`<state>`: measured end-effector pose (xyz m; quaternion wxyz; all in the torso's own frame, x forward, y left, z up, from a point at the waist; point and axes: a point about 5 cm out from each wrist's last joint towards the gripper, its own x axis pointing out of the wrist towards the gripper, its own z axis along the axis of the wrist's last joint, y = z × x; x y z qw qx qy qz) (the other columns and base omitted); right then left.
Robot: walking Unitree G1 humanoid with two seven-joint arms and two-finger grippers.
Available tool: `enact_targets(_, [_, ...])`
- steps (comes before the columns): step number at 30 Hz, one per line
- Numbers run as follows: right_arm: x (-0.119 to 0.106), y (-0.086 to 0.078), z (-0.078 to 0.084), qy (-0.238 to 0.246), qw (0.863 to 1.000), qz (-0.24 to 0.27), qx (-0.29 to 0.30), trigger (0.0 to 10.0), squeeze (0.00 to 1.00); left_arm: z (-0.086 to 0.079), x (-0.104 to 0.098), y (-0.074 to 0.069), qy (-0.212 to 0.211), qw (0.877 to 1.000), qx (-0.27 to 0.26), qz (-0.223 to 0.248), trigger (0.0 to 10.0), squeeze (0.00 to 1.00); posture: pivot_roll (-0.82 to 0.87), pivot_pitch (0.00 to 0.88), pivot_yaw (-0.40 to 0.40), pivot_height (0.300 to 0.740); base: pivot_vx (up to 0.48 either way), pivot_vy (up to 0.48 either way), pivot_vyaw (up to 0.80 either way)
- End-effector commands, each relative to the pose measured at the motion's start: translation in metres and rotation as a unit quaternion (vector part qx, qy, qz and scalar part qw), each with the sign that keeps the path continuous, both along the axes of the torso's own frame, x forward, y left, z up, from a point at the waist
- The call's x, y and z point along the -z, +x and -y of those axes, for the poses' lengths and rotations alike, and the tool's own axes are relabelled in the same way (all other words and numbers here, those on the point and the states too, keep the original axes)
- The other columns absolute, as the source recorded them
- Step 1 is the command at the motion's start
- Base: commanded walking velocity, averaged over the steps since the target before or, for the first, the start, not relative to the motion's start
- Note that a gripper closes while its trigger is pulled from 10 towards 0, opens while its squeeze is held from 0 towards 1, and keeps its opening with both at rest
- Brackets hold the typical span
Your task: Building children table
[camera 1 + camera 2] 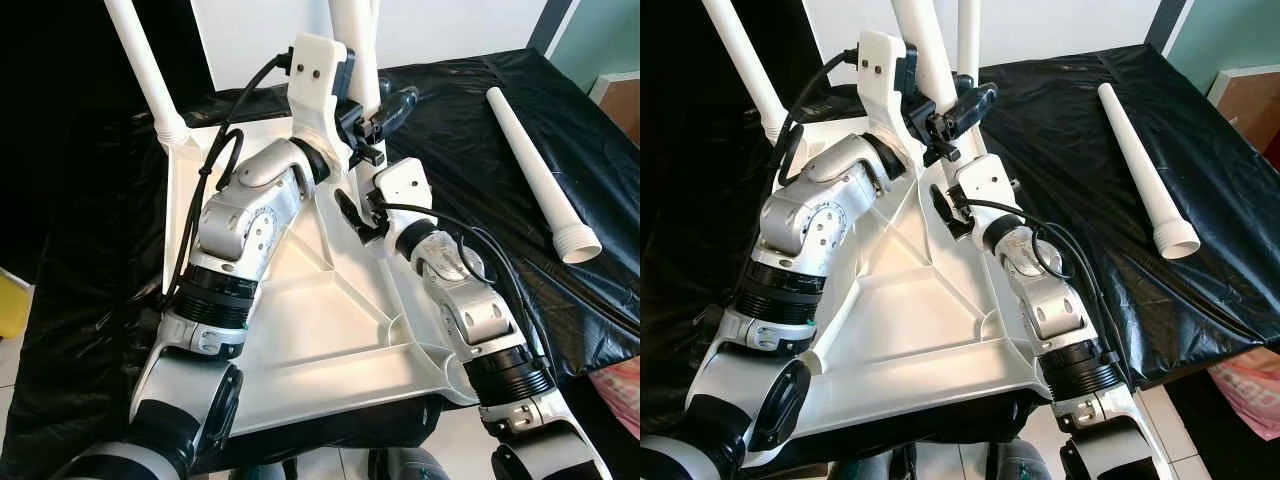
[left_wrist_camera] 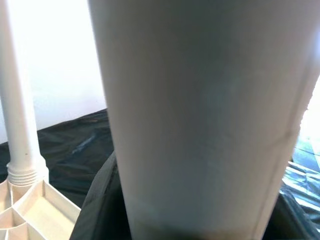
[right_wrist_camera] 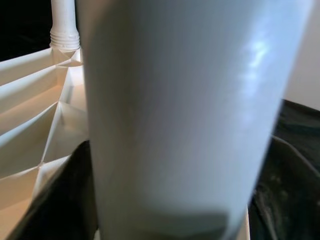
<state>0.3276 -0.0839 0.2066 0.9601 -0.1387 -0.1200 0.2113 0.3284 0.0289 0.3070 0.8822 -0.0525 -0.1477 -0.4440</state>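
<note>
The upturned tabletop (image 1: 330, 340) lay on the black-covered surface (image 1: 470, 130) with legs standing at its far corners, both claws, left claw (image 1: 372, 125) and right claw (image 1: 355, 215), closed on a third leg (image 1: 355, 30), while one leg (image 1: 540, 180) lay unfitted near the surface's right edge.

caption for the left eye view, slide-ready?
Both grippers, left and right, at an upright white plastic leg on the upturned white tabletop; spare leg alongside.
</note>
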Motion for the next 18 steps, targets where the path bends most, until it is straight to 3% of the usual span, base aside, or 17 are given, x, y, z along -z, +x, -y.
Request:
enact_targets(1, [0.001, -0.001, -0.002, -0.002, 1.000, -0.008, -0.002, 2.4, 0.00, 0.006, -0.003, -0.006, 0.004, 1.000, 0.013, 0.012, 10.0, 0.00, -0.04, 0.089, -0.005, 0.740, 0.000, 0.000, 0.00])
enact_targets(2, [0.002, -0.001, -0.001, 0.000, 1.000, -0.015, 0.000, 1.5, 0.00, 0.007, -0.003, -0.007, 0.004, 1.000, 0.014, 0.012, 10.0, 0.00, -0.04, 0.090, -0.004, 0.740, 0.000, 0.000, 0.00])
enact_targets(3, [0.002, -0.001, -0.001, 0.000, 1.000, -0.015, 0.000, 1.5, 0.00, 0.007, -0.003, -0.007, 0.004, 1.000, 0.014, 0.012, 10.0, 0.00, -0.04, 0.090, -0.004, 0.740, 0.000, 0.000, 0.00])
enact_targets(4, [0.003, -0.001, -0.001, 0.002, 1.000, -0.019, 0.001, 0.3, 0.00, 0.007, -0.003, -0.007, 0.003, 1.000, 0.014, 0.012, 10.0, 0.00, -0.04, 0.090, -0.003, 0.740, 0.000, 0.000, 0.00])
enact_targets(6, [0.004, -0.002, -0.001, 0.003, 1.000, -0.025, 0.002, 1.3, 0.00, 0.008, -0.003, -0.008, 0.004, 1.000, 0.013, 0.013, 10.0, 0.00, -0.04, 0.090, -0.003, 0.740, 0.000, 0.000, 0.00])
enact_targets(9, [0.006, -0.002, -0.001, 0.003, 0.999, -0.032, 0.003, 1.5, 0.00, 0.008, -0.003, -0.008, 0.006, 1.000, 0.012, 0.015, 10.0, 0.00, -0.04, 0.091, -0.003, 0.740, 0.000, 0.000, 0.00])
enact_targets(10, [0.008, -0.003, -0.001, 0.005, 0.999, -0.038, 0.003, 0.0, 0.00, 0.009, -0.003, -0.008, 0.005, 1.000, 0.011, 0.017, 10.0, 0.00, -0.04, 0.092, -0.002, 0.740, 0.000, 0.000, 0.00])
enact_targets(13, [0.010, -0.003, -0.001, 0.008, 0.999, -0.048, 0.009, 0.0, 0.00, 0.009, -0.004, -0.009, 0.004, 1.000, 0.010, 0.018, 10.0, 0.00, -0.04, 0.094, -0.002, 0.740, 0.000, 0.000, 0.00])
enact_targets(14, [0.012, -0.003, 0.000, 0.009, 0.998, -0.053, 0.015, 10.0, 0.00, 0.009, -0.005, -0.010, 0.003, 1.000, 0.010, 0.019, 10.0, 0.00, -0.04, 0.097, -0.003, 0.740, 0.000, 0.000, 0.00])
enact_targets(18, [0.014, -0.002, 0.000, 0.010, 0.998, -0.062, 0.025, 10.0, 0.00, 0.009, -0.005, -0.010, 0.002, 1.000, 0.010, 0.019, 10.0, 0.00, -0.04, 0.102, -0.004, 0.740, 0.000, 0.000, 0.00])
